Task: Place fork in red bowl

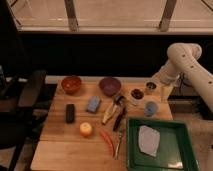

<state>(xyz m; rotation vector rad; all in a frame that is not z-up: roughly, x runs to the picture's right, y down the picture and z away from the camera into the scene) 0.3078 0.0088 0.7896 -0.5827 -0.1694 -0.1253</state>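
Observation:
The fork (119, 144) is a thin silvery utensil lying on the wooden table (60, 150) near the front, just right of the red chili pepper (107, 142) and left of the green tray. The red bowl (71, 84) stands at the back left of the table, with the purple bowl (109, 85) to its right. My gripper (166, 91) hangs from the white arm (186, 59) over the table's back right corner, far from both the fork and the red bowl, and it holds nothing that I can see.
A green tray (182, 150) with a white cloth (148, 140) sits at the front right. A black-handled utensil (119, 120), a yellowish item (108, 114), a blue sponge (93, 104), a black block (70, 113), an orange fruit (86, 129), a blue cup (150, 108) and a can (136, 95) lie around. A dark chair (25, 100) stands left.

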